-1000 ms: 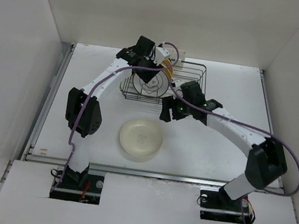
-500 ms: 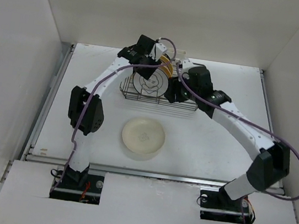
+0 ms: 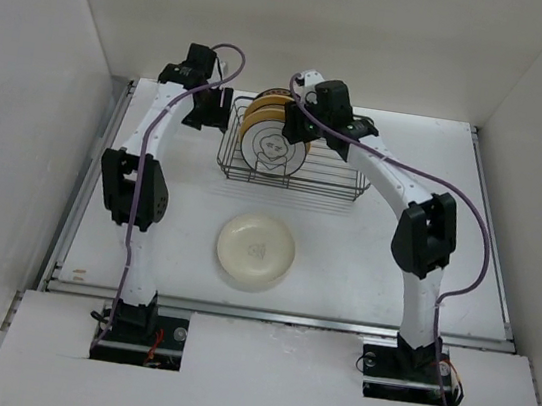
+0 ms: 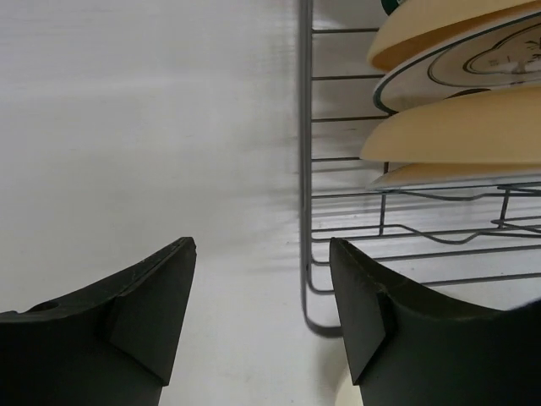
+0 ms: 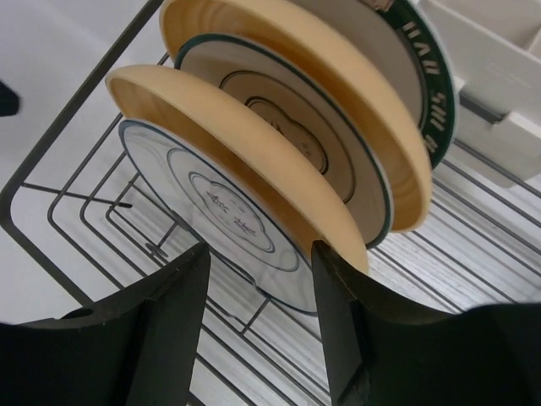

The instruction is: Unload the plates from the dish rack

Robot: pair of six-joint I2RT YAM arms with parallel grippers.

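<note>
The dish rack (image 3: 301, 167) holds several upright plates (image 3: 274, 135). In the right wrist view a white plate (image 5: 203, 203) with a small motif stands in front. Behind it come a yellow-orange plate (image 5: 254, 161), a dark-rimmed white one (image 5: 283, 127), another yellow-orange one (image 5: 355, 101) and a plate with a dark patterned rim (image 5: 427, 63). My right gripper (image 5: 260, 248) hangs open over the front white plate's rim, not touching it. My left gripper (image 4: 262, 243) is open and empty, just left of the rack's end wire (image 4: 304, 169). A cream plate (image 3: 256, 250) lies flat on the table.
A white plastic holder (image 5: 499, 93) is clipped to the rack's far long side. White walls close in the table on the left, right and back. The rack's right half (image 3: 342, 163) holds no plates.
My left gripper has left the front white plate, widened and moved left off the rack. My right arm has swung from the rack's front up over the plates, its jaws narrowing.
</note>
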